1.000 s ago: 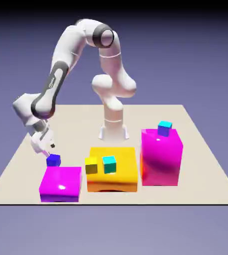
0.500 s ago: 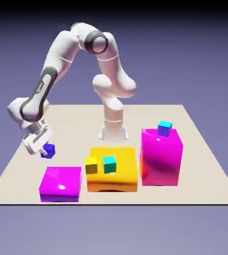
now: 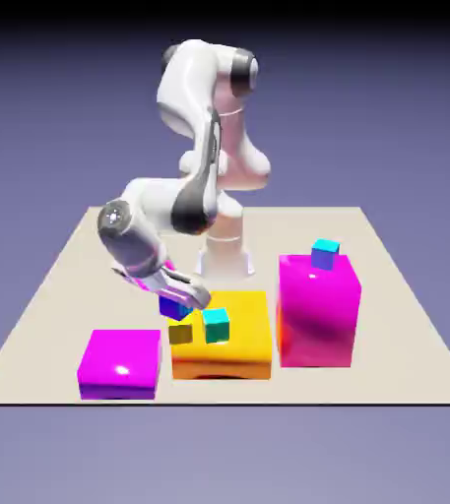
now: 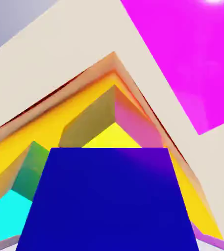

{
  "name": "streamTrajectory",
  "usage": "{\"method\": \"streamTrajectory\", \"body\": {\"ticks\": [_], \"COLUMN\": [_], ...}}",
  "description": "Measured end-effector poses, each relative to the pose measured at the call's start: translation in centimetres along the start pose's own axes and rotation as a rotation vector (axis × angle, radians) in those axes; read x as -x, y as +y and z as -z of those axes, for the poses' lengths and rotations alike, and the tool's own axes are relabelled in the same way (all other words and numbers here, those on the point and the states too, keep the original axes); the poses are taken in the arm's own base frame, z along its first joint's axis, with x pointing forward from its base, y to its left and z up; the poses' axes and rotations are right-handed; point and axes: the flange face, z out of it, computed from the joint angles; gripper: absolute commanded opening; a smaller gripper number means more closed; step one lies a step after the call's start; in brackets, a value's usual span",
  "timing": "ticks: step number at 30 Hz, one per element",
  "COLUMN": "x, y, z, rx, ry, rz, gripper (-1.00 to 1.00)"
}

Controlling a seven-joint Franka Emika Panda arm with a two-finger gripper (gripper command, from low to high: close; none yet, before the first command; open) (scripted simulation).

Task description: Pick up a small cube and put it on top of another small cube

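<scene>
My gripper (image 3: pixel 179 300) is shut on the tiny dark-blue cube (image 3: pixel 175 308), which hangs just above the tiny dark-yellow cube (image 3: pixel 180 333). That olive cube rests on the left edge of the big orange-yellow block (image 3: pixel 238 340). In the hand view the dark-blue cube (image 4: pixel 109 201) fills the lower frame and hides my fingertips. The dark-yellow cube (image 4: pixel 101 125) shows directly beyond it, with a gap between the two cubes.
A tiny teal-green cube (image 3: pixel 216 325) sits right beside the olive one on the orange block. A flat magenta block (image 3: pixel 120 362) lies at the exterior view's left. A tall magenta block (image 3: pixel 317 310) at the right carries a small blue cube with a cyan top (image 3: pixel 325 254).
The arm has swung from the exterior view's left, beyond the flat magenta block, to over the orange block, carrying the dark-blue cube until it hangs above the olive cube.
</scene>
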Motion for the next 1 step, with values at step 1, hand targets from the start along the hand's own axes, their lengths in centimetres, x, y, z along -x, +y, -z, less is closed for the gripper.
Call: {"method": "streamTrajectory", "body": {"ticks": [1], "x": [0.00], "y": [0.00], "z": [0.00], "rx": [0.000], "ry": [0.000], "rz": [0.000], "gripper": [1.00]}}
